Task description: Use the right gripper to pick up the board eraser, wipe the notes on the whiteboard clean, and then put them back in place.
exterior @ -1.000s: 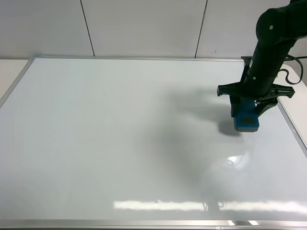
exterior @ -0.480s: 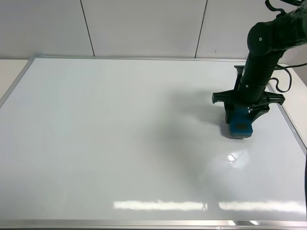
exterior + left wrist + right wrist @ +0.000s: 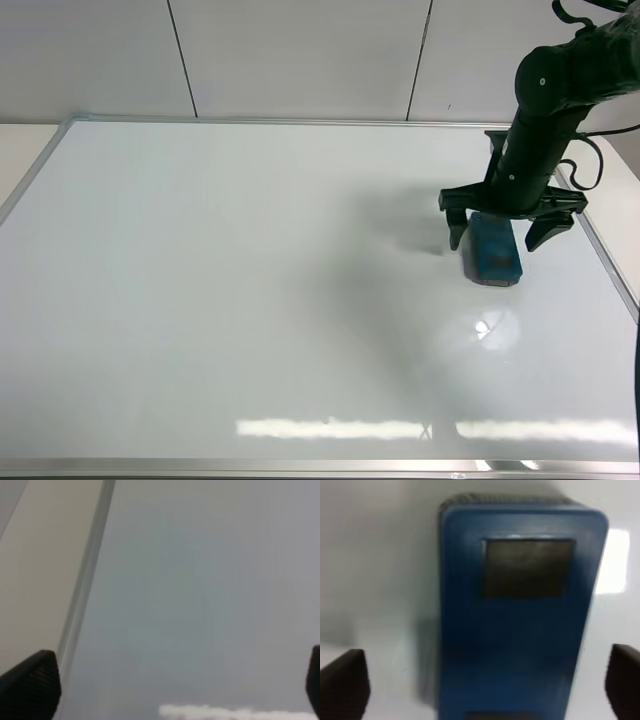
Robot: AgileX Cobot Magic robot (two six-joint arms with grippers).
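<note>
A glossy black jointed arm [image 3: 548, 110] with looping black cables ends in a black two-fingered end effector [image 3: 505, 232] with ribbed fingertips [image 3: 31, 682].

Board eraser [image 3: 492, 256] lying flat on whiteboard [image 3: 250, 300], near its right edge, between the spread fingers of right pincer [image 3: 505, 237].

The small teal-blue rectangular board eraser [image 3: 492, 251] [image 3: 520, 610] lies flat on the large glossy white whiteboard with a thin silver-grey frame [image 3: 250, 300], toward the right edge. Its dark grey square patch faces up. The board surface looks clean.
</note>
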